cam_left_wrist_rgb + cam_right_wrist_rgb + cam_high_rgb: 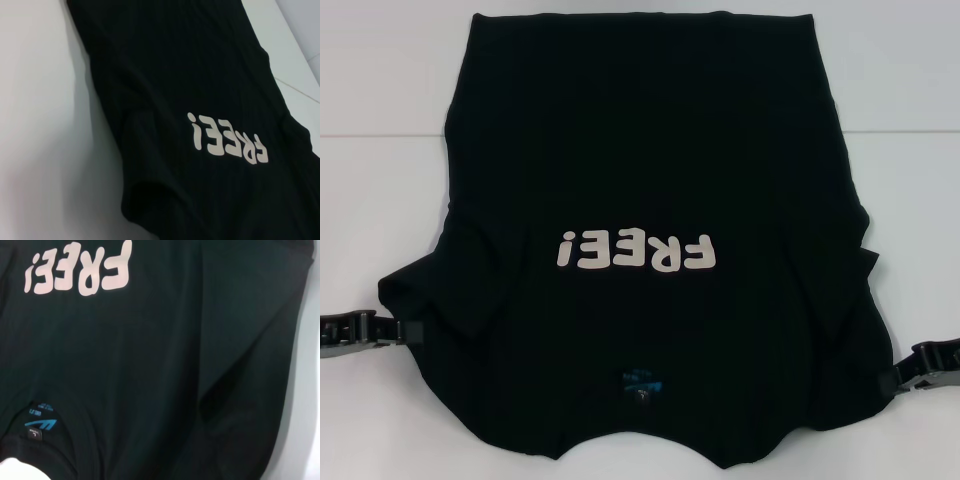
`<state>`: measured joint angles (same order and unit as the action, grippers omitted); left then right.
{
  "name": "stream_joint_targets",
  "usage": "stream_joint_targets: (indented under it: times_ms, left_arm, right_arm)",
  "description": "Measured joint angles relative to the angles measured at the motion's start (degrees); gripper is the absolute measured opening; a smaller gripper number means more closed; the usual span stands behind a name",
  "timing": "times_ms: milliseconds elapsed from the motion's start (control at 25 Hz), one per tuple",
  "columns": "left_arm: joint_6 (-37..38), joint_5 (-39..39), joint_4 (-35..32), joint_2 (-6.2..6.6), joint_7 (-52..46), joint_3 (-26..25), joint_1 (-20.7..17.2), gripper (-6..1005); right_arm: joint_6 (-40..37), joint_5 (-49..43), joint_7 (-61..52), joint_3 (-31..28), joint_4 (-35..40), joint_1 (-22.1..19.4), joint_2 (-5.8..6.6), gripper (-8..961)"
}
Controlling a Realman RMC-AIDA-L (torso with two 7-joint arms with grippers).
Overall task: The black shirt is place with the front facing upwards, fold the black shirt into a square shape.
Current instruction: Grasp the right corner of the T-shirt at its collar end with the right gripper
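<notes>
The black shirt (640, 180) lies spread on the white table (380, 90), front up, its off-white "FREE!" lettering (637, 252) upside down to me. Its neck and small blue neck label (642, 383) are at the near edge. My left gripper (400, 330) reaches in low from the left and meets the shirt's near left sleeve edge. At the near right edge of the shirt is my right gripper (900, 378). The left wrist view shows the shirt (200, 100) and its lettering (227, 140). The right wrist view shows the shirt (160, 365), its lettering (80, 270) and label (40, 422).
A seam line crosses the white table (900, 130) behind the shirt's middle. Bare table lies on both sides of the shirt and beyond its far hem. The shirt's near edge is wavy and wrinkled around both sleeves.
</notes>
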<state>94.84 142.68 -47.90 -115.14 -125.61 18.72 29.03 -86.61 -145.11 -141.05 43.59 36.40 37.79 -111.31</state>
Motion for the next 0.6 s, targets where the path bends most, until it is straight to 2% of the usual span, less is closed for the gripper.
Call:
stream_joint_targets:
  times_ms: [280, 480, 600]
  left_arm:
    - [0.0, 0.0, 0.0, 0.1, 0.0, -0.1, 0.0, 26]
    - [0.4, -0.8, 0.0, 0.09, 0.3, -0.4, -0.1, 25]
    - [1.6, -1.5, 0.1, 0.24, 0.3, -1.1, -0.3, 25]
  right_arm:
    - [-0.2, 0.0, -0.1, -0.1, 0.0, 0.1, 0.18, 29]
    - [-1.3, 0.7, 0.9, -1.4, 0.3, 0.0, 0.59, 26]
    - [-3.3, 1.2, 2.8, -4.2, 0.5, -0.2, 1.14, 26]
